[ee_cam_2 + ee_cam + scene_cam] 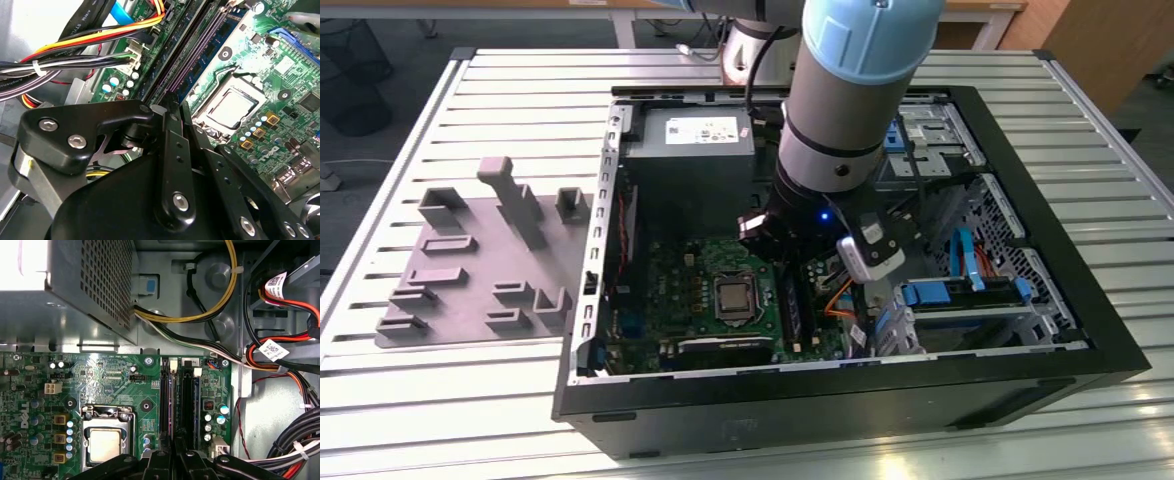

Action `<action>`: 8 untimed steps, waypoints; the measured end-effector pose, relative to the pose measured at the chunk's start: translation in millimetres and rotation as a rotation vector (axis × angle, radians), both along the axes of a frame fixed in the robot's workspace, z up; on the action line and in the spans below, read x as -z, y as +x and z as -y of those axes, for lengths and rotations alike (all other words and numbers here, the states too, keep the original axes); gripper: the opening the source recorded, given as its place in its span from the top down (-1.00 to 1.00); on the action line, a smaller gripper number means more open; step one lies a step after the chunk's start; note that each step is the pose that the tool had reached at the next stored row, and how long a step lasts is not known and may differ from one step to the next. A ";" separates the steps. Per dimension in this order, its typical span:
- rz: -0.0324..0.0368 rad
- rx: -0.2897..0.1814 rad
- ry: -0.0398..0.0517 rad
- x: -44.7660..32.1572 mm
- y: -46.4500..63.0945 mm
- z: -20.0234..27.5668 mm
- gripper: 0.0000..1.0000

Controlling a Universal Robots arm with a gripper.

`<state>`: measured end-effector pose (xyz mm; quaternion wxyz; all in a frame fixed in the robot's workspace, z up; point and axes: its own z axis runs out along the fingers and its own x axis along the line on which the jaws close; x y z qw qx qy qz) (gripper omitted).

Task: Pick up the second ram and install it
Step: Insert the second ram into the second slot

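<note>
We see the arm (854,90) reaching down into the open computer case (1067,330), which lies on its side on the slatted metal counter (400,400). The hand (175,450) sits low over the motherboard (680,290), directly above the memory slots (172,395) and just beside the processor socket (106,440).

In the first wrist view, the fingertips (167,457) stand close together over one slot, and a dark, slim stick, the second ram (173,400), stands edge-up in that slot, running away from the fingertips toward the slot's white latch (173,363). We cannot tell whether the fingers grip the stick or only rest at its end. In the second wrist view, the slots (200,55) run diagonally away from the hand's black linkage (170,165).

A grey foam tray (480,260) lies on the counter, on the exterior view's left of the case. Bundled power cables (280,370) run beside the board.
</note>
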<state>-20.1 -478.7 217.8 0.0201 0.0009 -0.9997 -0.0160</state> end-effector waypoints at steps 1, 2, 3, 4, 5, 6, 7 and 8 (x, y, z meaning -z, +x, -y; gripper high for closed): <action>0.0001 0.000 0.0002 0.1 0.0 0.0 0.73; 0.0001 0.000 0.0002 0.1 0.0 0.0 0.73; 0.0001 0.000 0.0002 0.2 0.2 0.0 0.73; 0.0000 0.000 0.0002 0.3 0.4 0.0 0.73; 0.0001 0.000 0.0002 0.4 0.5 0.0 0.73; 0.0001 0.000 0.0003 0.6 0.6 0.0 0.73; 0.0002 0.000 0.0006 1.1 0.7 -0.1 0.73; 0.0001 0.000 0.0005 1.5 0.7 -0.1 0.73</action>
